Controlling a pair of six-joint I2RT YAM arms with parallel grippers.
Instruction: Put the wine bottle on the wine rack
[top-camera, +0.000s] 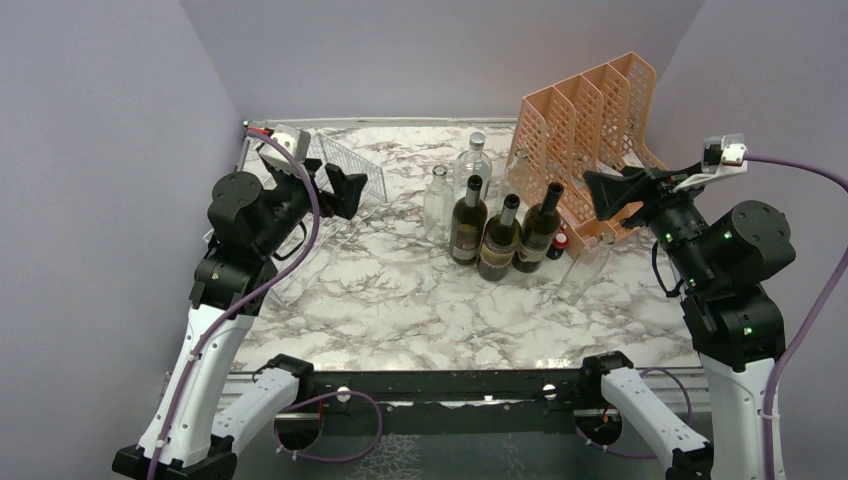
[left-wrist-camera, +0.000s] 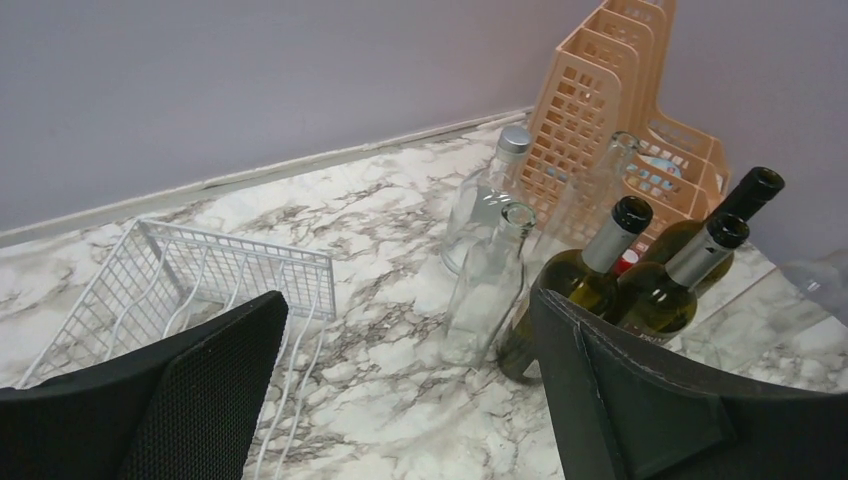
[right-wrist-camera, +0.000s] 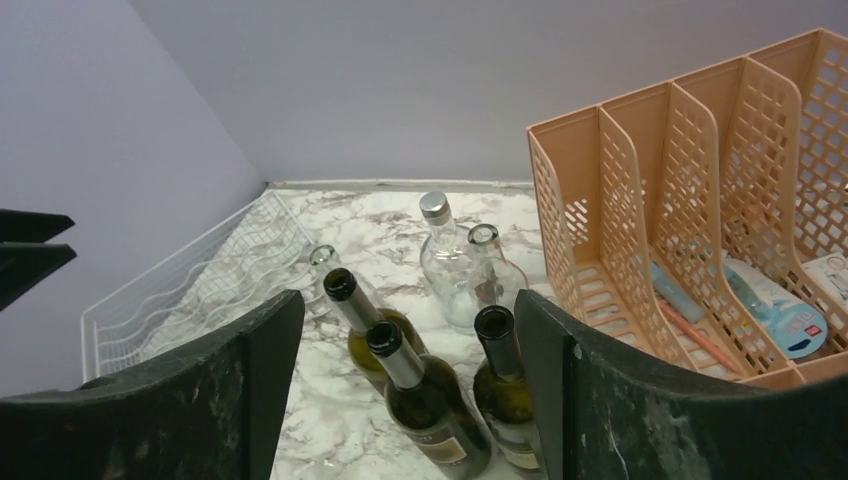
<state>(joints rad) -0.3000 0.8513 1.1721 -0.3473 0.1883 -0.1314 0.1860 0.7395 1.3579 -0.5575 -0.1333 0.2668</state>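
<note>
Three dark green wine bottles (top-camera: 500, 240) stand upright close together mid-table, uncorked. They also show in the left wrist view (left-wrist-camera: 590, 280) and the right wrist view (right-wrist-camera: 425, 400). The white wire wine rack (top-camera: 345, 165) lies along the far left by the wall and shows in the left wrist view (left-wrist-camera: 200, 270) and the right wrist view (right-wrist-camera: 200, 280). My left gripper (top-camera: 350, 190) is open and empty, raised beside the rack, left of the bottles (left-wrist-camera: 410, 400). My right gripper (top-camera: 598, 197) is open and empty, raised just right of the bottles (right-wrist-camera: 405, 390).
A peach perforated file holder (top-camera: 590, 120) stands at the back right with small items in its slots (right-wrist-camera: 760, 300). Several clear glass bottles (top-camera: 473, 160) stand behind the wine bottles, and another (top-camera: 590, 265) near the right arm. A small red-capped thing (top-camera: 560, 243) sits by the holder. Walls close in on three sides.
</note>
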